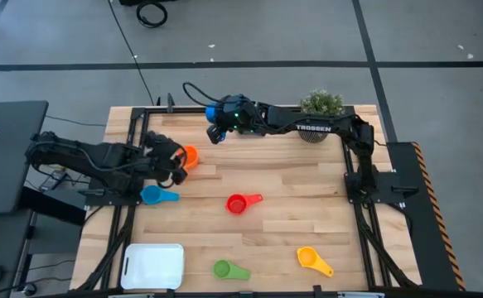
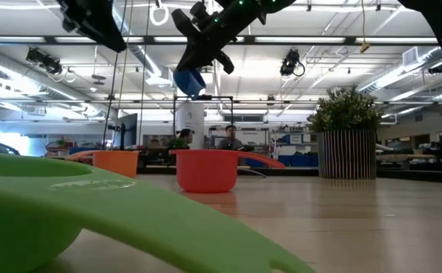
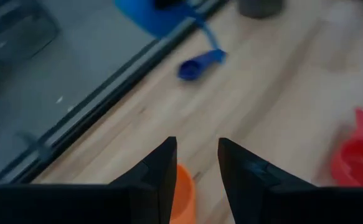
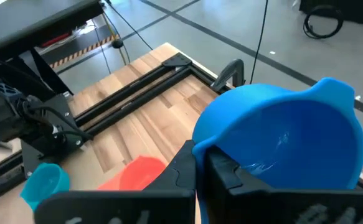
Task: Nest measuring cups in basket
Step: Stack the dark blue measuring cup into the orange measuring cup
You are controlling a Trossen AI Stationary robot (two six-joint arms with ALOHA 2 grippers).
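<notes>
One basket (image 1: 153,265), white, nothing in it, sits at the table's near left corner, well apart from both grippers. Right gripper (image 1: 217,131), raised over the far edge, pinches a blue cup (image 4: 281,137) by its handle. Left gripper (image 1: 177,163), fingers part-spread with nothing between them, hangs just beside the orange cup (image 1: 190,155). Light-blue (image 1: 152,195), red (image 1: 237,204), green (image 1: 222,269) and yellow (image 1: 308,257) cups lie loose. Only the left wrist view shows a dark blue scoop (image 3: 198,64) on the wood. Only the low view shows people in the room behind.
</notes>
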